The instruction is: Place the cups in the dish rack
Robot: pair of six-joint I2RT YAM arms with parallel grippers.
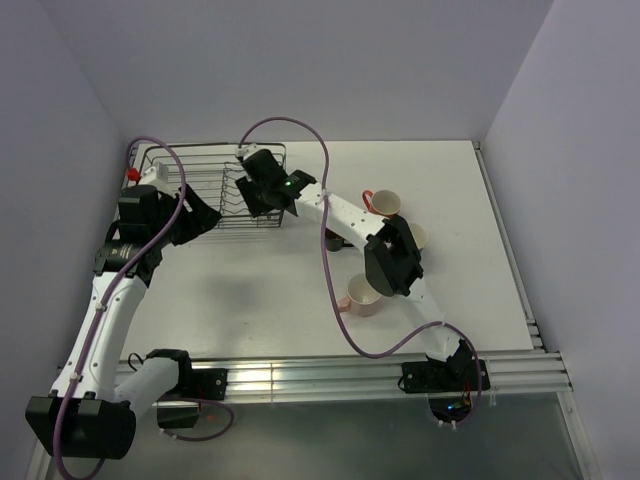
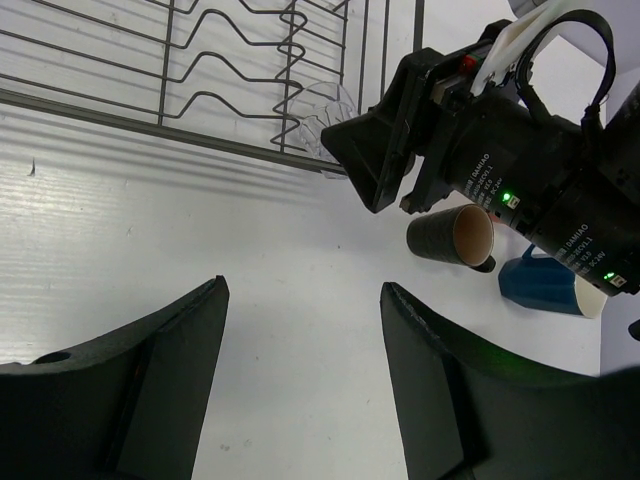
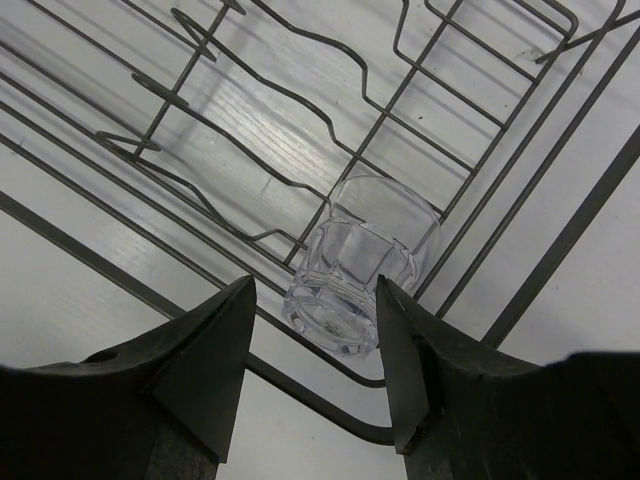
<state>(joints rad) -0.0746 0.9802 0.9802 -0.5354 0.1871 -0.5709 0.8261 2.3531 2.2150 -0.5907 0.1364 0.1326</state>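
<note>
Right end effector (image 3: 315, 292): jaws apart, straddling glass tumbler (image 3: 365, 255), not clamped; tumbler tilted in dish rack (image 1: 210, 148) corner
Risk: finger clips tumbler on withdrawal, topples it
Left end effector (image 2: 302, 290): open, empty, over desk (image 2: 150, 230) near right arm; collision risk

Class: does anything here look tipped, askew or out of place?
The dark brown mug stands upright on the table; the glass tumbler looks tilted on the wires of the dish rack.

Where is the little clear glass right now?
In the right wrist view the clear glass sits inside the dish rack, near its right end beside the wire dividers, just beyond the right gripper.
</note>
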